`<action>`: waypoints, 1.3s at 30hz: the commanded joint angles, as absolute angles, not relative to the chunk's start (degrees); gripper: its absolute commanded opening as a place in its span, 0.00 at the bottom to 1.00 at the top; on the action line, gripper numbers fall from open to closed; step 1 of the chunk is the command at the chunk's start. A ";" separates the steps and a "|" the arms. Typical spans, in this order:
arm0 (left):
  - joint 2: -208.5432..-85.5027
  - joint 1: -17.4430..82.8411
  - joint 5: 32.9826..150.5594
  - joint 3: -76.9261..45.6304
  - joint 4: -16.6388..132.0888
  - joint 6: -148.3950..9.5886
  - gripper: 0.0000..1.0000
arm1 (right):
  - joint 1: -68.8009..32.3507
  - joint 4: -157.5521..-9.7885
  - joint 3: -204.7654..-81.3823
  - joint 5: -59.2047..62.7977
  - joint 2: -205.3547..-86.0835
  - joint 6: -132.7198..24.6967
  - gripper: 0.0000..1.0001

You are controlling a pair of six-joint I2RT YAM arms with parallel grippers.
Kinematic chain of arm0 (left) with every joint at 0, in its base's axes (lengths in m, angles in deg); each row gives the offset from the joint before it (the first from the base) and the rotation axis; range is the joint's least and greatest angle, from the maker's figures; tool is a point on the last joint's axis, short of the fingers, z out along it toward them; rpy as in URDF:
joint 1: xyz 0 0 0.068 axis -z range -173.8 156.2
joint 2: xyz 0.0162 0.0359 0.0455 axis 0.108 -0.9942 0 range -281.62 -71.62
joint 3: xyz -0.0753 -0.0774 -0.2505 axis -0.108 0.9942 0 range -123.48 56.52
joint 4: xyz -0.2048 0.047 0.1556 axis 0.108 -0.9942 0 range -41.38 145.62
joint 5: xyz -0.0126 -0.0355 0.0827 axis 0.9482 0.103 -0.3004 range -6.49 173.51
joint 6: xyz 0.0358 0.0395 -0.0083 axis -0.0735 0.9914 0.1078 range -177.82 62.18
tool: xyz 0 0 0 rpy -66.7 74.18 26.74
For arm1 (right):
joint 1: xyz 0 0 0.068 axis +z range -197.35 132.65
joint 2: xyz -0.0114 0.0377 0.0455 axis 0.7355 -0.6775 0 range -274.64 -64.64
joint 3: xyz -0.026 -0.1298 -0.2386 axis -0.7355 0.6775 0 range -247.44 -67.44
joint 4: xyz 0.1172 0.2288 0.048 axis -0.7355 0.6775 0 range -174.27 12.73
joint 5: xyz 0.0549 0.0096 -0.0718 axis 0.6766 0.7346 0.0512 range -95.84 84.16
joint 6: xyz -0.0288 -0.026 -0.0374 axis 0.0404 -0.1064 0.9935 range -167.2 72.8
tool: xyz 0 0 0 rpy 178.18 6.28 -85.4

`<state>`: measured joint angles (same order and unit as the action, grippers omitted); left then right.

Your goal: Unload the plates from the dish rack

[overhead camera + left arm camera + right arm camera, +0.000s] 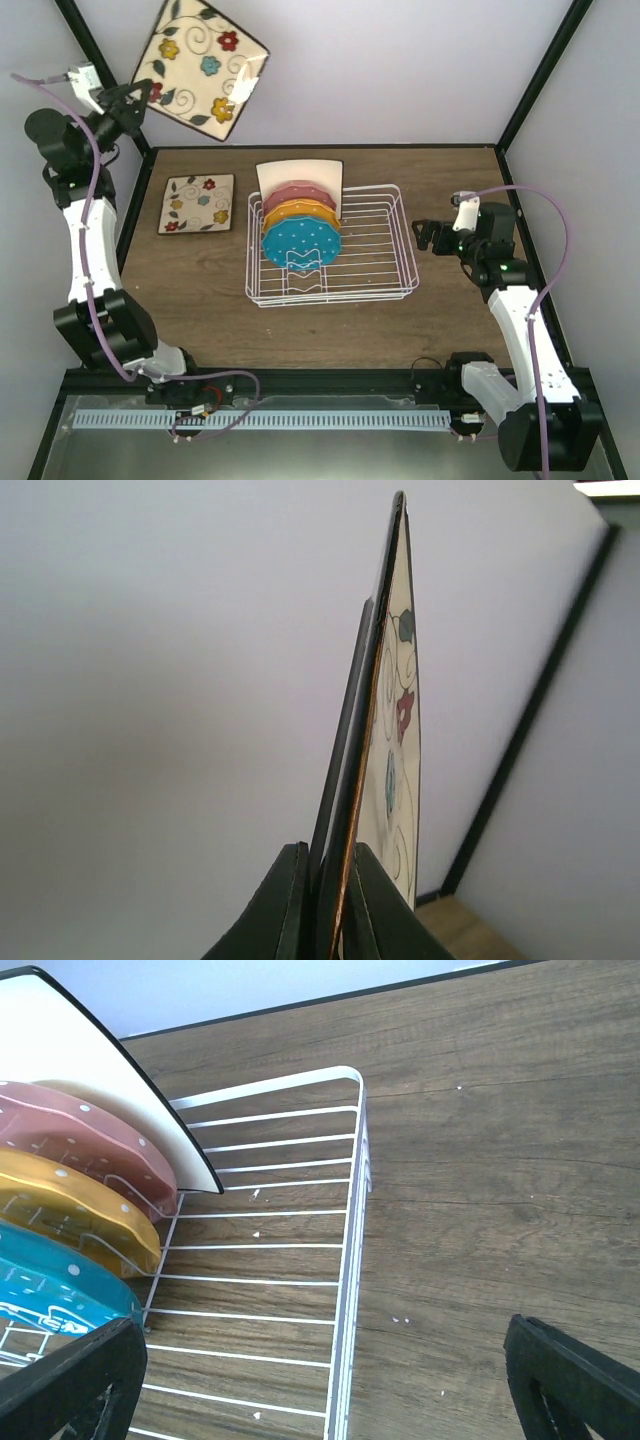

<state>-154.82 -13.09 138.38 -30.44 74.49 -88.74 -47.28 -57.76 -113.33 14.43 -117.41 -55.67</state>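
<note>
My left gripper (140,95) is shut on the edge of a square cream floral plate (200,68) and holds it high in the air at the far left; the left wrist view shows this plate (398,710) edge-on between my fingers. A second floral plate (196,203) lies flat on the table left of the white wire dish rack (395,240). In the rack stand a plain cream square plate (300,175), a pink plate (298,193), an orange plate (298,212) and a blue plate (300,240). My right gripper (423,235) is open and empty, just right of the rack (350,1260).
The wooden table (200,300) is bounded by a black frame, with posts at the back corners. A grey ribbed strip (260,420) runs along the near edge between the arm bases.
</note>
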 commanded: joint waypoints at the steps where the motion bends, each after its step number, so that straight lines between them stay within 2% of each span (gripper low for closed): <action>1: -157.00 -16.38 131.76 -27.63 85.05 -104.42 0.04 | -47.92 -58.87 -113.26 15.01 -116.07 -56.06 1.00; 8: -157.44 -19.61 123.68 -14.88 80.01 -107.70 0.04 | -47.88 -58.83 -113.36 15.10 -115.66 -56.42 1.00; 18: -161.40 -21.68 119.10 -5.71 79.12 -109.05 0.04 | -47.88 -58.28 -114.05 15.50 -116.85 -56.38 1.00; 25: -165.33 -22.66 121.52 -1.29 79.29 -108.69 0.04 | -47.88 -57.69 -114.70 15.10 -117.24 -56.16 1.00; 39: -171.85 -22.83 127.08 -1.14 73.92 -101.87 0.04 | -47.88 -57.46 -114.97 14.89 -117.81 -55.74 1.00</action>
<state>-172.48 -22.60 120.94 0.29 66.25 -102.31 -47.28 -57.68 -113.33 14.78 -117.63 -55.99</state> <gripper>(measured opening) 0.080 0.997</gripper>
